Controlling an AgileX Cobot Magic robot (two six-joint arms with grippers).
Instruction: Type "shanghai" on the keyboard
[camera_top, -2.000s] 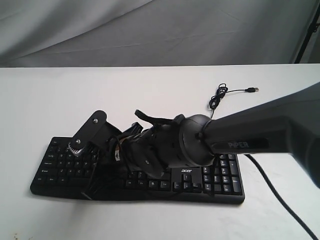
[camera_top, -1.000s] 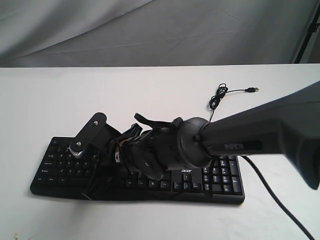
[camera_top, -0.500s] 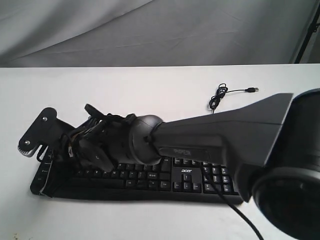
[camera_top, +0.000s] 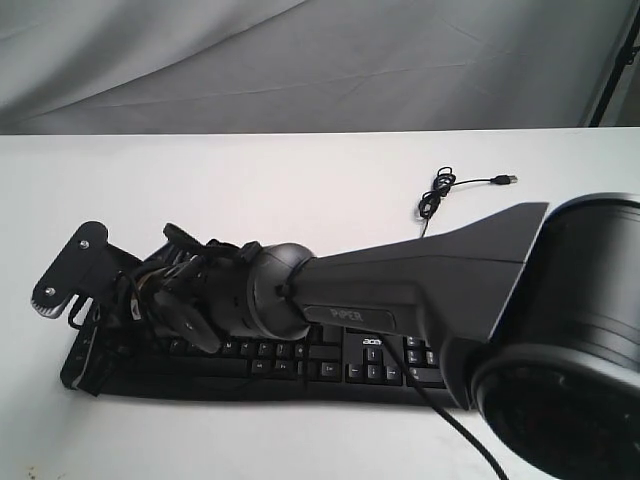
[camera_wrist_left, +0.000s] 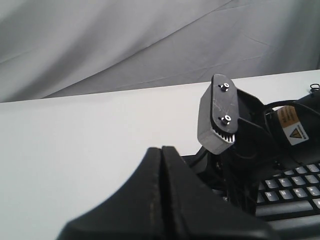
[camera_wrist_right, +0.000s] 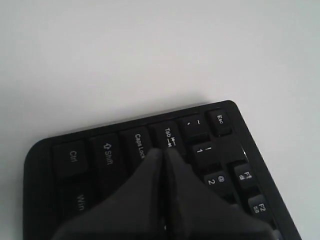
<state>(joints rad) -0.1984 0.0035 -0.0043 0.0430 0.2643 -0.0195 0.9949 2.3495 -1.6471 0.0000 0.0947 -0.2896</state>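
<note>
The keyboard lies flat on the white table, near the front edge in the exterior view, its long side running across the picture; its thin USB cable trails off unplugged behind the number-pad end. The right arm reaches across the middle and covers most of the letter rows, so that the right gripper hangs over the far left end of the board. In the right wrist view its two fingers are pressed together into one blunt point, and that point sits over the boundary between the Caps Lock key and the Tab key; whether it touches a keycap cannot be told. The A and S keys are hidden under the fingers.

The step in hand looks like a press on one of those left-hand letters. To do it well, the tip should move off Caps Lock toward the letter block, centre on a single cap, drop straight down, press briefly and lift clear, since a slanted or late release risks a neighbouring key or a repeat.

The left gripper is also pressed together, held well above the table, away from the keyboard and out of the exterior view
</note>
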